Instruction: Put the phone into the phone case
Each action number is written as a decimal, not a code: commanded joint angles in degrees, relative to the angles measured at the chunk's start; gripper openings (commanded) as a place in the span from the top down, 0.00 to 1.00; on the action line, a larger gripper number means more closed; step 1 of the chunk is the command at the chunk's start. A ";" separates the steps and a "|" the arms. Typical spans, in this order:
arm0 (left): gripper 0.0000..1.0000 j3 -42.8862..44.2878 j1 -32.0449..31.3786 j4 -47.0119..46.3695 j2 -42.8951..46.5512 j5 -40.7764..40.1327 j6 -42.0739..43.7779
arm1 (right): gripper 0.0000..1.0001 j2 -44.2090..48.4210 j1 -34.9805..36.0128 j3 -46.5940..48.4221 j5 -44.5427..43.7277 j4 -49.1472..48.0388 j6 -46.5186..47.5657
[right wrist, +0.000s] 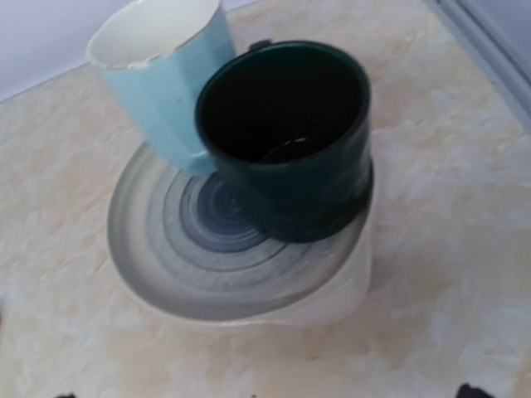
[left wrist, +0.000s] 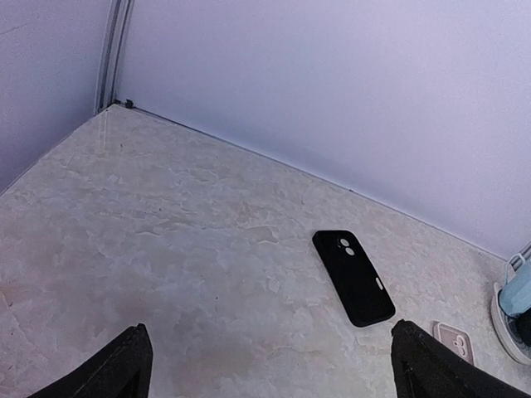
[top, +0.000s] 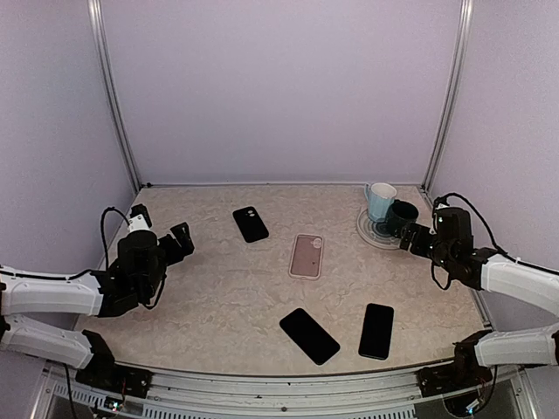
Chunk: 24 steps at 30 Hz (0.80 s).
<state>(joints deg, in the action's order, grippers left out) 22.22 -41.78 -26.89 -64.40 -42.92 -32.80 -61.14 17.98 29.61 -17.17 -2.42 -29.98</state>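
Note:
Two black phones lie flat near the front edge, one (top: pixel 309 335) at the middle and one (top: pixel 376 331) to its right. A black case with camera holes (top: pixel 251 224) lies at the back left and also shows in the left wrist view (left wrist: pixel 354 277). A pink case (top: pixel 307 256) lies at the centre; its corner shows in the left wrist view (left wrist: pixel 454 340). My left gripper (top: pixel 179 240) (left wrist: pixel 278 377) is wide open and empty, hovering left of the black case. My right gripper (top: pixel 412 234) (right wrist: pixel 265 395) is open and empty, close to the mugs, with only its fingertips (right wrist: pixel 473 390) showing.
A grey ringed plate (top: pixel 369 234) (right wrist: pixel 191 257) sits at the back right and carries a light blue cup (top: pixel 379 201) (right wrist: pixel 166 75) and a dark green mug (top: pixel 402 215) (right wrist: pixel 290 141). Purple walls and metal corner posts (top: pixel 447 96) enclose the marbled table.

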 commanded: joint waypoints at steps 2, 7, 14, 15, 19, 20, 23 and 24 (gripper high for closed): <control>0.01 0.04 -0.58 -2.02 0.83 -1.61 -0.34 | 0.01 4.02 -0.39 -2.31 -3.39 -2.28 0.13; 0.01 -0.76 -0.67 -2.78 2.30 -1.74 0.97 | 0.01 10.24 -0.38 -6.64 2.23 -9.77 5.76; 0.01 0.12 -0.63 -5.73 5.79 3.29 12.74 | 0.13 4.44 -0.39 0.53 29.34 -15.49 9.67; 0.01 1.16 -0.67 -5.47 5.86 4.50 13.82 | 0.21 1.01 -0.28 3.37 32.18 -14.00 8.92; 0.01 3.84 -0.67 -3.58 4.90 6.16 13.95 | 0.45 -11.87 4.92 16.35 24.69 -4.79 9.24; 0.01 4.02 -0.67 -3.52 4.38 6.22 13.50 | 0.45 -14.31 6.60 18.28 21.15 -3.53 9.83; 0.01 4.53 -0.84 -4.02 3.03 7.10 12.69 | 0.44 -23.12 8.61 24.18 18.53 -0.36 10.22; 0.01 4.77 -0.92 -4.01 2.54 7.48 12.60 | 0.44 -26.18 9.10 26.53 17.83 1.15 10.45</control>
<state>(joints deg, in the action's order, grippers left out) 25.28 -42.22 -30.48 -60.05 -37.89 -21.19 -78.91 24.80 50.11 4.64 -9.37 -20.71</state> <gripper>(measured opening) 0.989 0.557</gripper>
